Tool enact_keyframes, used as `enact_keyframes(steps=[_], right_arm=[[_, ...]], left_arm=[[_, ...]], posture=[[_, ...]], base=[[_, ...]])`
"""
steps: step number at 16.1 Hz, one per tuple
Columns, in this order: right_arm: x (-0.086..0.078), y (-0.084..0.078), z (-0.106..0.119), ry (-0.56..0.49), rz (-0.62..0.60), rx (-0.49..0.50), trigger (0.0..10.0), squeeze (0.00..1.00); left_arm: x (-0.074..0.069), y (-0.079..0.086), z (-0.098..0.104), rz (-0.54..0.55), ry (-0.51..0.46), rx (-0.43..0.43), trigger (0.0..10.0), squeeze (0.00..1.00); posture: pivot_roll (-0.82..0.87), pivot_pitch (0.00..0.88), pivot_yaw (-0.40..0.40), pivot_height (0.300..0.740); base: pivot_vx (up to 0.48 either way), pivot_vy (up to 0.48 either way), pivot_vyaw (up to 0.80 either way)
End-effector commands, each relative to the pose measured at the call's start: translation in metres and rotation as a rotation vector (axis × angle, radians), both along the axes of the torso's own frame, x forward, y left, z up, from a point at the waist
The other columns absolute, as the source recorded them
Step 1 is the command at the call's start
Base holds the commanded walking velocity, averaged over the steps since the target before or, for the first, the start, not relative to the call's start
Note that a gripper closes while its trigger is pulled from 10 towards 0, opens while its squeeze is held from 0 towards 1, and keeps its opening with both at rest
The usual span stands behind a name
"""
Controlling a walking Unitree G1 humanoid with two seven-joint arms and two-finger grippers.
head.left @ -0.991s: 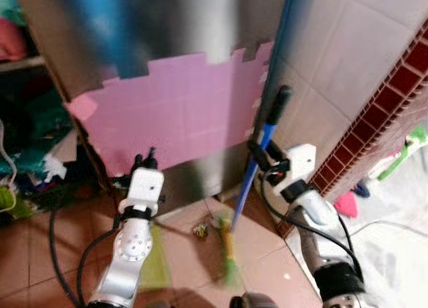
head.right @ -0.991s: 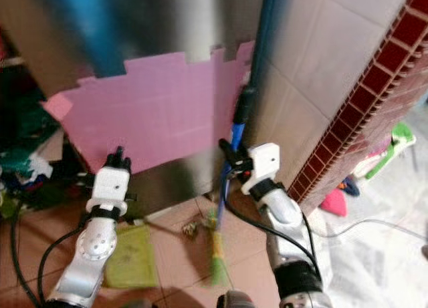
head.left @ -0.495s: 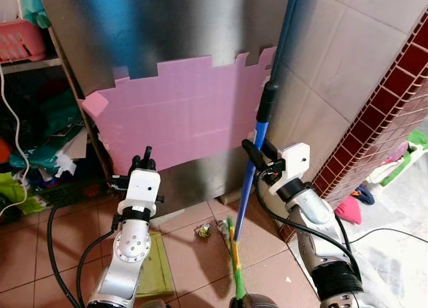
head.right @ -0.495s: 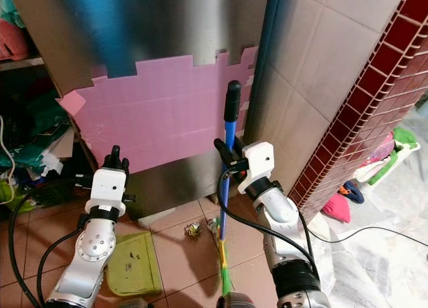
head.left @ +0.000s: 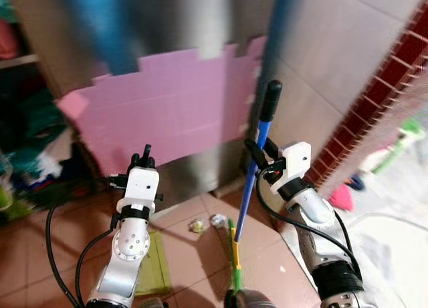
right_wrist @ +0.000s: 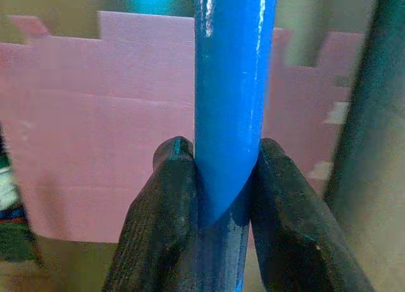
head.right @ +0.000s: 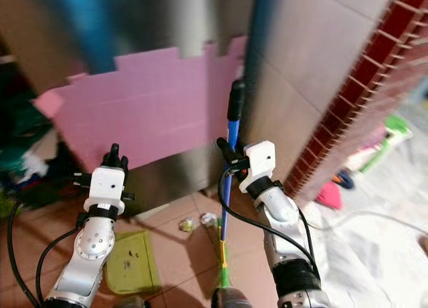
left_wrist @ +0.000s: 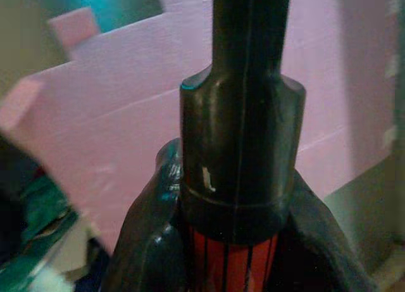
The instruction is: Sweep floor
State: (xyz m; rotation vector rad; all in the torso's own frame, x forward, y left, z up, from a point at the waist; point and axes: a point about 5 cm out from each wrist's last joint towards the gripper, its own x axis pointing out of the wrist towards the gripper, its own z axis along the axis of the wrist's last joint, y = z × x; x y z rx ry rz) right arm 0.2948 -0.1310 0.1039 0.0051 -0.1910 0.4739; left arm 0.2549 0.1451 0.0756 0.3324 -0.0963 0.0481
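My right gripper (head.left: 258, 156) is shut on the blue shaft of a broom (head.left: 251, 185). The broom has a black top grip (head.left: 270, 99), and its green and yellow bristles (head.left: 234, 264) rest on the brown tile floor. In the right wrist view the two black fingers (right_wrist: 163, 219) clamp the blue shaft (right_wrist: 231, 83). My left gripper (head.left: 142, 162) is shut on the black and red handle (left_wrist: 240, 140) of a green dustpan (head.right: 127, 260), which lies flat on the floor. Two bits of litter (head.left: 197, 225) lie between the dustpan and the bristles.
A steel cabinet front carrying a pink foam sheet (head.left: 167, 111) stands straight ahead. A grey tiled wall and a red tiled column (head.left: 381, 114) close off the right. Cluttered shelves (head.left: 27, 154) are at the left. A white sheet (head.left: 394, 254) and a cable cover the floor at right.
The view has swung a little and is blurred now. The broom stands more upright than one second ago. Both grippers keep their holds.
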Motion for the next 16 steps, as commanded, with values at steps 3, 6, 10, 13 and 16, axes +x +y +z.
enact_keyframes(steps=[3, 6, 10, 13, 16], right_arm=[[0.0016, 0.0006, 0.0145, -0.062, 0.000, 0.013, 10.0, 0.00], [0.0012, 0.0011, 0.0140, -0.062, 0.001, 0.012, 10.0, 0.00], [-0.0011, -0.0007, 0.0151, -0.072, 0.001, 0.013, 10.0, 0.00], [-0.0021, -0.0015, 0.0161, -0.081, 0.002, 0.015, 10.0, 0.00], [-0.0044, -0.0014, 0.0192, -0.114, 0.016, 0.008, 10.0, 0.00]], left_arm=[[0.0037, -0.0012, 0.0123, -0.016, -0.064, 0.008, 10.0, 0.00], [0.0030, 0.0007, 0.0126, -0.014, -0.066, 0.012, 10.0, 0.00], [0.0029, -0.0013, 0.0133, -0.027, -0.074, 0.014, 10.0, 0.00], [0.0026, -0.0017, 0.0133, -0.030, -0.074, 0.015, 10.0, 0.00], [0.0025, -0.0019, 0.0132, -0.026, -0.078, 0.011, 10.0, 0.00]], posture=[[-0.08, 0.000, -0.007, 0.740], [-0.08, 0.000, -0.006, 0.740], [-0.08, 0.000, 0.000, 0.740], [-0.08, 0.000, -0.003, 0.740], [-0.09, 0.000, -0.008, 0.740]], base=[[0.000, 0.000, -0.57], [0.000, 0.000, -0.80], [0.135, 0.000, -0.20], [0.294, 0.000, 0.00], [0.334, 0.000, 0.00]])
